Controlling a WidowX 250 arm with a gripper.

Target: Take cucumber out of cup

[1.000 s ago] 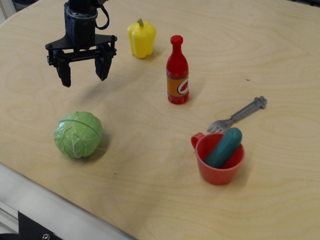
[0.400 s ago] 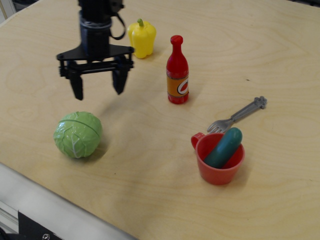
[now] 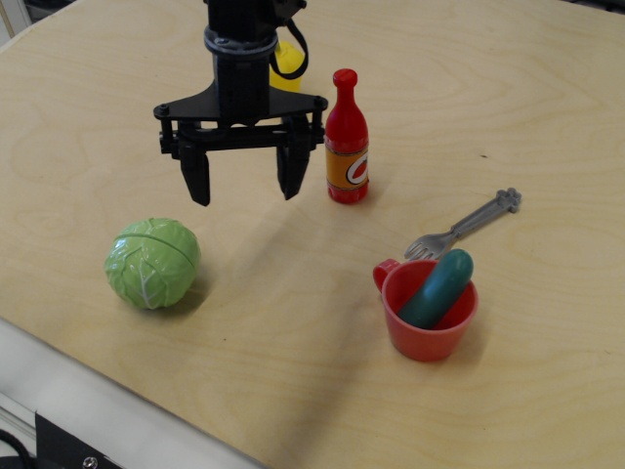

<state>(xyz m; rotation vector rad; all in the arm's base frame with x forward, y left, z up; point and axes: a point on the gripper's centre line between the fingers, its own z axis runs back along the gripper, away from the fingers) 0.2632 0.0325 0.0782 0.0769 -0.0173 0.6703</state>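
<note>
My hand [image 3: 243, 181] hangs above the desk [image 3: 547, 88] toward its far side, a little left of the middle, with its two black fingers [image 3: 198, 176] pointing down and spread wide apart, nothing between them. It touches none of the things on the desk.

The cucumber [image 3: 437, 288] is in the cup [image 3: 426, 315], over toward the near right part of the desk and well apart from my hand. It leans at a slant: its lower end is down inside the cup on the left, and its rounded upper end sticks out over the far right part of the rim. The cup stands upright, with its small handle on the left side, turned toward the far left.

Just beyond the cup lies a grey fork [image 3: 464, 226], its prongs close to the cup's far rim and its handle running away toward the far right edge. I cannot tell whether the prongs touch the cup.

A red bottle [image 3: 347, 140] with an orange label stands upright just to the right of my hand in the picture, near the middle of the far half of the desk. Behind my arm, only a sliver of a yellow pepper [image 3: 287, 61] shows near the far edge. A round light-green cabbage [image 3: 152, 263] sits near the left part of the near edge, below my hand in the view and apart from it.
</note>
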